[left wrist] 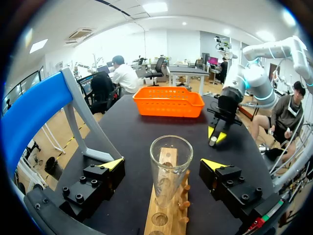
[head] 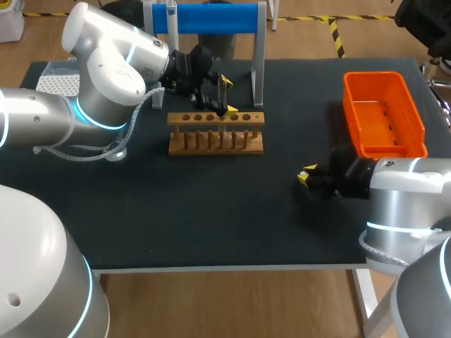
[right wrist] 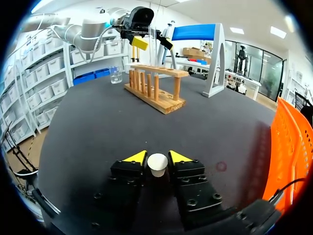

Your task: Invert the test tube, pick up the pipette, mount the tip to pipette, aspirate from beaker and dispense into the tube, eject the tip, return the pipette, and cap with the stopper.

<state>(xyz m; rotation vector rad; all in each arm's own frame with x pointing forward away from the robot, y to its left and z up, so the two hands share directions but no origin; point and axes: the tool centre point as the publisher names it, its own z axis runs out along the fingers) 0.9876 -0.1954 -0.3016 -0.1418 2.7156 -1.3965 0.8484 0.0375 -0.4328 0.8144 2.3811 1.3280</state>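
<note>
1. The left gripper (left wrist: 163, 164), at the upper middle of the head view, has its fingers apart around the test tube (left wrist: 171, 147). The tube stands mouth-up in the rack (head: 215, 134), which alone carries it.
2. The right gripper (right wrist: 157, 157), right of centre, is closing on the stopper (right wrist: 157, 165), likely to hold it ready for capping.

test tube (left wrist: 170, 166) 1 | stopper (right wrist: 157, 164) 1 | beaker (right wrist: 115, 74) 1 | wooden rack (head: 215, 148) 1 | orange basket (head: 374, 75) 1

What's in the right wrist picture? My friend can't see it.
The right arm's jaws are closing around a white stopper on the table. Ahead stands a wooden rack, with the left arm's jaws open around a glass tube in it.
</note>
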